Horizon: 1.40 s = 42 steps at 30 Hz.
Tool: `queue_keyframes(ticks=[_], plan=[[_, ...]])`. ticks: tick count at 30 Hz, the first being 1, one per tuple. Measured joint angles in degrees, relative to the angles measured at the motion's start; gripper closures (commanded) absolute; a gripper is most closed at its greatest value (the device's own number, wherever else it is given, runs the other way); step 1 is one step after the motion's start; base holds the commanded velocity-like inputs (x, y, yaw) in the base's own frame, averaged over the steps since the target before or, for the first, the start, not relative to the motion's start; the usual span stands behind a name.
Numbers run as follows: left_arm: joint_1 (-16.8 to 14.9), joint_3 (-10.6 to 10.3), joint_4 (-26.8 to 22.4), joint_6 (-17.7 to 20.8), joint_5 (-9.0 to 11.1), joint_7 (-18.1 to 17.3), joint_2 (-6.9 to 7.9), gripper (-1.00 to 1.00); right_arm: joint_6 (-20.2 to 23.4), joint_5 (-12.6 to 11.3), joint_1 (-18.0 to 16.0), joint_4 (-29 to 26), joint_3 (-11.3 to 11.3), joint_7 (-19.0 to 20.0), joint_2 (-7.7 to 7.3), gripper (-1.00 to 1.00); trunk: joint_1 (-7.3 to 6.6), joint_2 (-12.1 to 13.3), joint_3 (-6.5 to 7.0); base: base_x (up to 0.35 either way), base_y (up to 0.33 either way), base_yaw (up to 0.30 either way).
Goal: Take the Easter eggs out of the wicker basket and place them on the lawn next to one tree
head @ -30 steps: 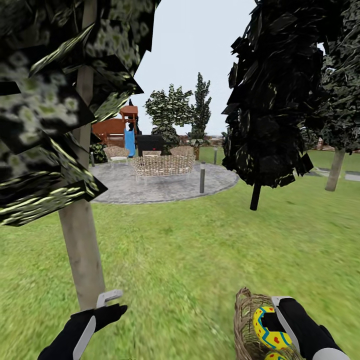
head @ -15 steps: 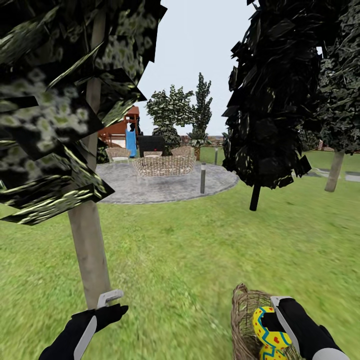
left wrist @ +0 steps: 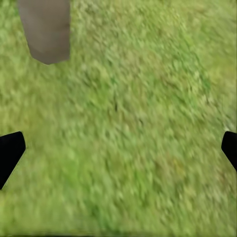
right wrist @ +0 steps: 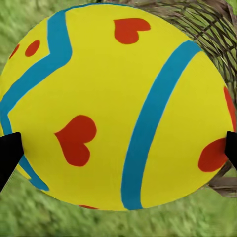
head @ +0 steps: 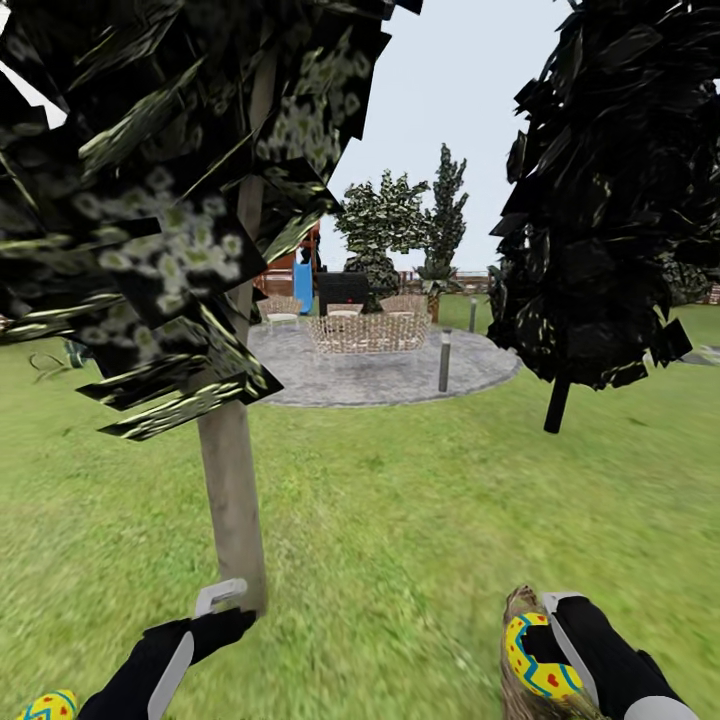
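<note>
Lighting: bright, flat, even daylight; pale overcast sky [head: 450, 90]; source direction not discernible. Shadows: none cast on lawn [head: 400, 520]. Glare: none. Blur: grass smeared at 6 o'clock in head view; left wrist view soft throughout. Sharpness: egg [right wrist: 118, 106] crisp. Foliage [head: 150, 200] blocky, pixelated at 10 o'clock.
</note>
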Motion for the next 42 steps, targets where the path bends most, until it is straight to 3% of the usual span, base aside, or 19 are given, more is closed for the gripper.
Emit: queue_keyframes(ticks=[28,35,42], plan=[[0.0,0.08,0.0,0.0,0.14,-0.03,-0.76,-1.0,-0.18,0.15,0.0,0.35,0.08,-0.01,0.12,1.0,-6.15,11.23,5.03,-0.068,0.045,0.293],[-0.01,0.11,0.39,0.03,0.22,-0.05,-0.82,-1.0,-0.21,0.07,0.01,0.36,0.08,0.0,0.12,1.0,-7.69,14.05,6.29,0.0,0.241,0.293],[-0.02,0.08,0.47,-0.02,0.1,-0.11,-0.91,-1.0,-0.16,-0.03,0.02,0.33,0.08,0.0,0.11,1.0,-9.23,16.85,7.54,0.0,0.044,0.03]])
